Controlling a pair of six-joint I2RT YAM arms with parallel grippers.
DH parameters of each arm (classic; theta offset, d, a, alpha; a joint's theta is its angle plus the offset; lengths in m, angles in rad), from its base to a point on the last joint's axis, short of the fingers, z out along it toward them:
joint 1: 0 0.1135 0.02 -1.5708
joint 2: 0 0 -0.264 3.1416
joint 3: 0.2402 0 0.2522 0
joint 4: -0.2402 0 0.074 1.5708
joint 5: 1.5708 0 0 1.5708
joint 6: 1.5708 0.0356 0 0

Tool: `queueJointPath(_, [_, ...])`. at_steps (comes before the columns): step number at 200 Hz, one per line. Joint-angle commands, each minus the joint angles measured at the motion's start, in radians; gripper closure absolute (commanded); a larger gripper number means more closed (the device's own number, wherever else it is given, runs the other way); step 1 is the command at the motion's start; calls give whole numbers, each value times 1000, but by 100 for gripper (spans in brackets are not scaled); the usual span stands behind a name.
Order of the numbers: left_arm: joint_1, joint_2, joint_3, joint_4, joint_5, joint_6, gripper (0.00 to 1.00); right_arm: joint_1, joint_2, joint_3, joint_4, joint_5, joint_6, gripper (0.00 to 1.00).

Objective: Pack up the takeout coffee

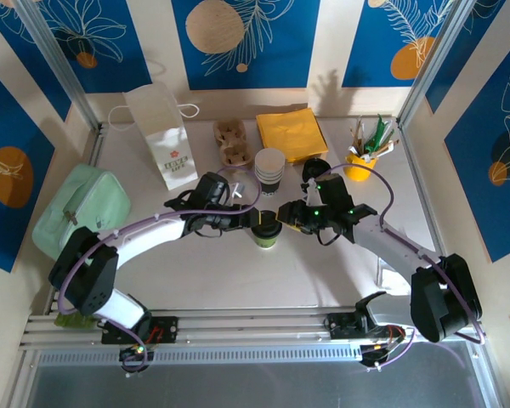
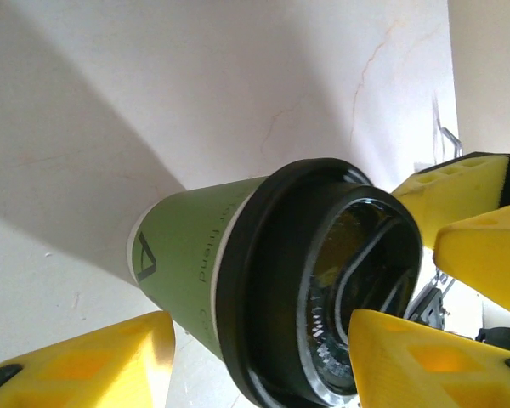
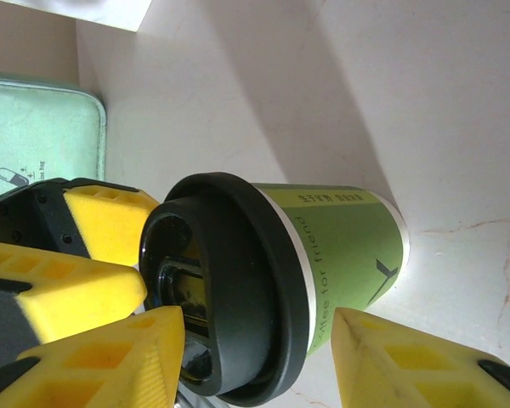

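Top external view: one green paper cup point(image 1: 266, 235) with one round black plastic lid point(image 2: 323, 280) stands mid-way on the pale surface point(image 1: 238, 285). Left gripper point(image 2: 262, 323) and right gripper point(image 3: 257, 316) — two blocky yellow fingers point(image 2: 85, 357) each — straddle it, both partly open.

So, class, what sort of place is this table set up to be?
Probably a staged café takeout counter: a lidded green coffee cup, a stack of lidless cups, a white paper bag and yellow napkins.
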Motion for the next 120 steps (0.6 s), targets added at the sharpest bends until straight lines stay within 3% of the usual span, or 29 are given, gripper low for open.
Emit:
queueJointPath(1, [-9, 33, -20, 10, -2, -20, 44, 7, 28, -21, -17, 1, 0, 50])
queueJointPath(120, [-9, 29, 5, -44, -30, -18, 44, 10, 26, -13, -32, -3, -26, 51])
